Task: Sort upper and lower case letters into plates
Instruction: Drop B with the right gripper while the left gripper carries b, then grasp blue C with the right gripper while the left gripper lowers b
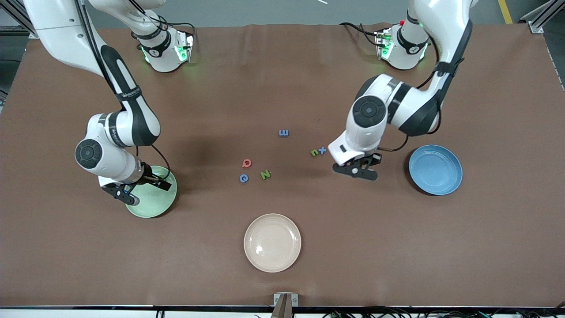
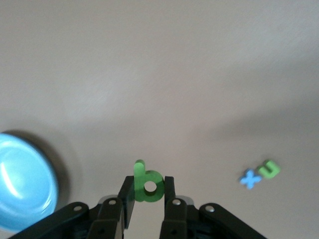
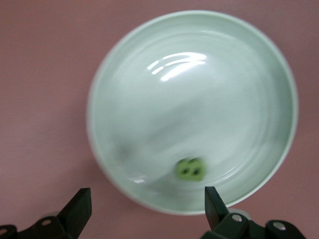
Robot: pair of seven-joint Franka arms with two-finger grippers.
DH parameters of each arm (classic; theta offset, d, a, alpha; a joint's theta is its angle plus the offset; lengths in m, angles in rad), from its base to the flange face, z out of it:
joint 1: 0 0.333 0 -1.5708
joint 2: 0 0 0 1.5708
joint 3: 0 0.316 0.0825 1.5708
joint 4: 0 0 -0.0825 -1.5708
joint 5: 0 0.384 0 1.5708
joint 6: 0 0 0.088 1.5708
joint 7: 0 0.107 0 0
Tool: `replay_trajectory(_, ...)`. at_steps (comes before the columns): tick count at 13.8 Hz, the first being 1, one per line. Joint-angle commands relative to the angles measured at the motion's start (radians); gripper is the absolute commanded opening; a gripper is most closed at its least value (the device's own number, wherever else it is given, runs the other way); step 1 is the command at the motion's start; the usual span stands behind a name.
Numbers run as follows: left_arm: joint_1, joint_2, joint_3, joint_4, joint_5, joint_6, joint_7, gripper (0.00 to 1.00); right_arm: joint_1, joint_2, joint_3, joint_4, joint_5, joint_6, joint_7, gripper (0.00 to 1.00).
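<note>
The left arm reaches down from its base at the table's top edge, elbow bent, wrist turned toward the table. The left gripper hangs over bare tablecloth beside the blue plate, and its fingers are clamped on a green letter b, which stands upright between them. The blue plate lies toward the left arm's end of the table.

The right arm folds down sharply at the elbow, its wrist low. The right gripper hangs over the rim of the mint green plate, fingers spread wide and holding nothing. In that plate lies a small green letter with two holes, near the rim; it is a B. This plate lies toward the right arm's end of the table.

Between the two plates, loose letters lie on the brown tablecloth: a blue E farthest from the front camera, a green u touching a blue x near the left gripper, a red Q, a blue letter and a green N close together. A cream plate sits nearest the front camera, well apart from the letters.
</note>
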Motion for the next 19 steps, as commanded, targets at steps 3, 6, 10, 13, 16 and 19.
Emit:
replay_trajectory(3,0.099,-0.216,-0.014,-0.293,0.006,0.114,0.077,0.13,0.219,0.105,-0.003,0.087,0.002,0.064,0.375,1.0)
replay_trajectory(6,0.19,-0.241,-0.014,-0.37,0.006,0.167,0.172,0.13,0.306,0.188,-0.003,0.141,0.002,0.132,0.556,1.0)
replay_trajectory(10,0.285,-0.209,-0.012,-0.401,0.005,0.211,0.27,0.13,0.362,0.252,-0.005,0.216,0.0,0.132,0.702,1.0)
replay_trajectory(13,0.34,-0.148,-0.009,-0.401,0.005,0.267,0.35,0.13,0.374,0.266,-0.003,0.224,0.002,0.134,0.718,0.94)
replay_trajectory(16,0.411,-0.082,-0.009,-0.389,0.011,0.33,0.451,0.13,0.382,0.269,-0.003,0.224,0.002,0.131,0.719,0.78)
replay_trajectory(19,0.417,-0.033,-0.003,-0.372,0.023,0.35,0.477,0.13,0.385,0.269,-0.003,0.225,0.002,0.128,0.744,0.71)
